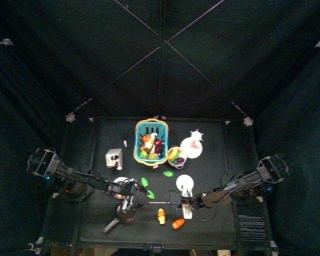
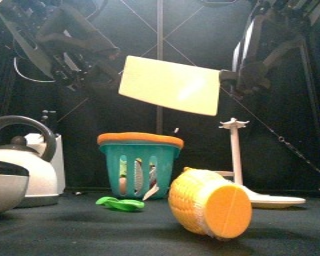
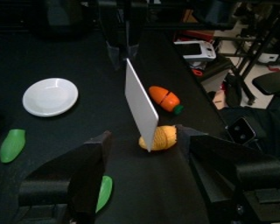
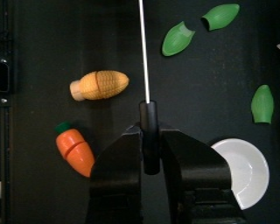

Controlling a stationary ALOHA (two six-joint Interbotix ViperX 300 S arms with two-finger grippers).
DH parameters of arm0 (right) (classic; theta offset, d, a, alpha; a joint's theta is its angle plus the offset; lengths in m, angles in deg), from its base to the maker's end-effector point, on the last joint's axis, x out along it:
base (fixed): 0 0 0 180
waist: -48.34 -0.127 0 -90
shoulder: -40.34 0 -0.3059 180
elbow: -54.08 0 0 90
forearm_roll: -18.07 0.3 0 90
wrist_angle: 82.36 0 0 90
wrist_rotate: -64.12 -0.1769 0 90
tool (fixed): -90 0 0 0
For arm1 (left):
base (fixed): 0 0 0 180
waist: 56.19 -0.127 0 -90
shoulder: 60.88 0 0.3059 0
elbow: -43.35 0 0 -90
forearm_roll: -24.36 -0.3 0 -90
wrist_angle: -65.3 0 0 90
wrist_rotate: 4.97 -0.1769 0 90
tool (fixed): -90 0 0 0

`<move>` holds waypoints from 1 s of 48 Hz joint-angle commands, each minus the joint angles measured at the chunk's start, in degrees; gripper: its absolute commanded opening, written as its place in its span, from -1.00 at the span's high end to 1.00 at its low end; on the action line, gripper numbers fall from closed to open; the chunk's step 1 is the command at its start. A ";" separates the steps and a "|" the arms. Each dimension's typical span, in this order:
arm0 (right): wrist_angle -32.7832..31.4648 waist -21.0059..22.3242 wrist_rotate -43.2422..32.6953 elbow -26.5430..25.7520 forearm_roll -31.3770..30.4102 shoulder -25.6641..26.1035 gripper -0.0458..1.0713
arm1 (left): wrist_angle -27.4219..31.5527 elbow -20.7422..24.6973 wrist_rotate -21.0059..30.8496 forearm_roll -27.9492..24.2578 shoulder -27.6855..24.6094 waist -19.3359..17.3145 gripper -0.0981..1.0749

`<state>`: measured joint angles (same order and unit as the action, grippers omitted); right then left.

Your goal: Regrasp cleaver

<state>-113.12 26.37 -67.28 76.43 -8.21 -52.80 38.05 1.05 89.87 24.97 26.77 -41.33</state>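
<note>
Held by its handle in the clamped right gripper [image 4: 146, 140] in front of the basket [image 2: 139, 165], the cleaver [image 2: 172, 84] (stiff, thin, probably slick) suits the wide-open, empty left gripper [image 3: 145, 149] pinching its flat blade.

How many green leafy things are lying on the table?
3 show in the right wrist view. Two green leaves lie close together, and a third lies apart, near the white plate. More may hide behind the teal basket.

I see black curtains [image 1: 43, 70] penning in my small black table [image 1: 89, 170]; past them, the left wrist view shows a cluttered room with an office chair [image 3: 271, 86].
</note>
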 commanded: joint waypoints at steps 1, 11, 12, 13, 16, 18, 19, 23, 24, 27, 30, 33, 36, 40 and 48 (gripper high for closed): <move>0.35 0.44 0.09 -1.23 -0.53 0.00 0.21 | -1.23 1.58 0.18 1.76 -0.44 0.18 -0.77; 0.09 1.49 -0.26 -1.76 -0.88 -0.79 0.21 | -3.87 1.85 -0.09 8.44 -2.72 1.14 -0.70; 0.09 1.49 -0.26 -1.67 -0.88 -0.70 0.21 | -4.22 1.85 -0.18 8.70 -2.90 1.41 -0.68; 0.09 1.58 -0.26 -1.67 -0.97 -0.79 0.21 | -4.66 1.85 -0.18 8.96 -3.08 1.58 -0.67; 0.00 1.76 -0.26 -1.67 -0.88 -0.70 0.21 | -5.98 1.85 -0.26 9.58 -3.43 2.11 -0.62; 0.09 1.93 -0.26 -1.76 -0.79 -0.79 0.21 | -6.59 1.85 -0.26 9.84 -3.69 2.20 -0.58; 0.09 2.02 -0.26 -1.67 -0.79 -0.79 0.21 | -6.86 1.93 -0.26 9.93 -3.78 2.29 -0.56; 0.00 2.20 -0.35 -1.76 -0.70 -0.79 0.21 | -7.29 2.11 -0.18 10.72 -4.31 2.72 -0.47; 0.00 2.29 -0.35 -1.76 -0.62 -0.79 0.21 | -7.29 2.20 -0.18 10.99 -4.39 2.72 -0.45; 0.00 2.37 -0.35 -1.76 -0.53 -0.79 0.21 | -7.38 2.46 -0.18 11.87 -4.83 2.99 -0.39; 0.09 2.55 -0.35 -1.76 -0.53 -0.79 0.21 | -7.38 2.64 -0.26 12.92 -5.36 3.16 -0.34; 0.35 2.55 -0.35 -1.76 -0.53 -0.79 0.21 | -7.38 2.81 -0.62 13.45 -6.24 3.16 -0.27; 0.35 2.64 -0.35 -1.76 -0.53 -0.79 0.21 | -7.38 2.99 -0.79 13.45 -7.03 3.16 -0.23; 0.35 2.72 -0.35 -1.85 -0.44 -0.79 0.21 | -7.38 3.08 -0.97 13.45 -7.73 3.16 -0.20; 0.44 2.72 -0.35 -1.76 -0.09 -0.88 0.21 | -7.38 2.72 -1.05 13.45 -7.73 2.99 -0.18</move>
<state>-113.04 28.83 -67.54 76.08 -8.47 -54.47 31.20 2.89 88.90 38.42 18.60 -38.35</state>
